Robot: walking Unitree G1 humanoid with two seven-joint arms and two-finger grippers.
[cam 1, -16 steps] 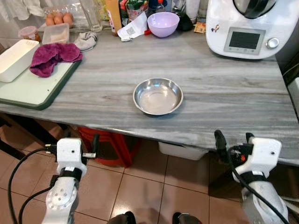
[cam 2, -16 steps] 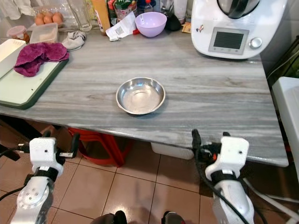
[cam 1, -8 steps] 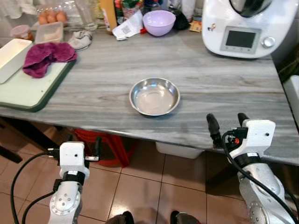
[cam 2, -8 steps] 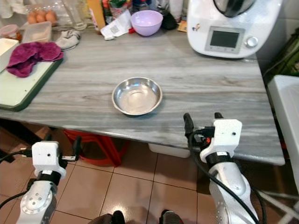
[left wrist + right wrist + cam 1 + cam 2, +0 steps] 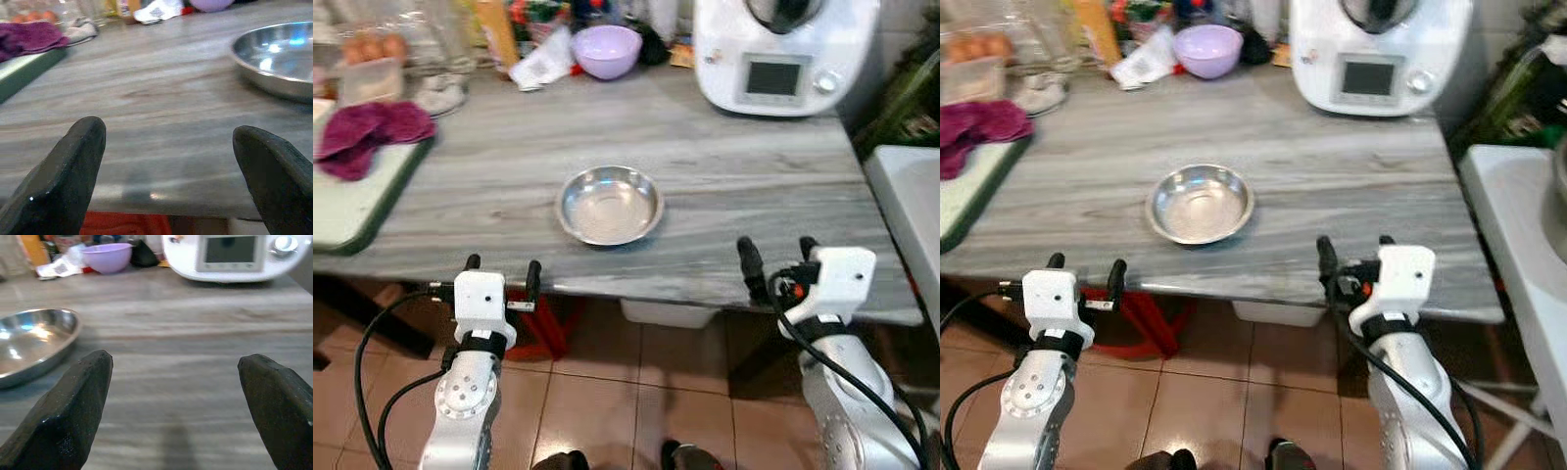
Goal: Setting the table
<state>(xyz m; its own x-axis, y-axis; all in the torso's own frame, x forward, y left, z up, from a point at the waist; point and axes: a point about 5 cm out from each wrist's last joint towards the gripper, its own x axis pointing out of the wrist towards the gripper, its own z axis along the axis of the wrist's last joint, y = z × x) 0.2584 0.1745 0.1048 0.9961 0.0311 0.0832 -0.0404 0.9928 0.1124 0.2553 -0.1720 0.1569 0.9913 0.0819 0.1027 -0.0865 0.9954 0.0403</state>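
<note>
Raised since a second ago, both grippers are now held level with the near edge of the grey wood-grain table [image 5: 724, 186], and the head camera has swung to the right, so a white counter [image 5: 911, 206] is brought into sight past the table's right end. Terracotta floor tiles [image 5: 607, 392] are seen below, with a red stool [image 5: 540, 323] tucked under the table. At the back right corner a white kitchen machine [image 5: 773, 54] is stood; at the left edge a green-rimmed board [image 5: 357, 211] with a purple cloth [image 5: 367, 132] is laid. The steel bowl [image 5: 610, 204] is set near the middle, empty. A lilac bowl [image 5: 605, 49] is parked at the back. The left gripper [image 5: 499, 272] and right gripper [image 5: 773, 257] are both held with jaws apart, gripping nothing.
</note>
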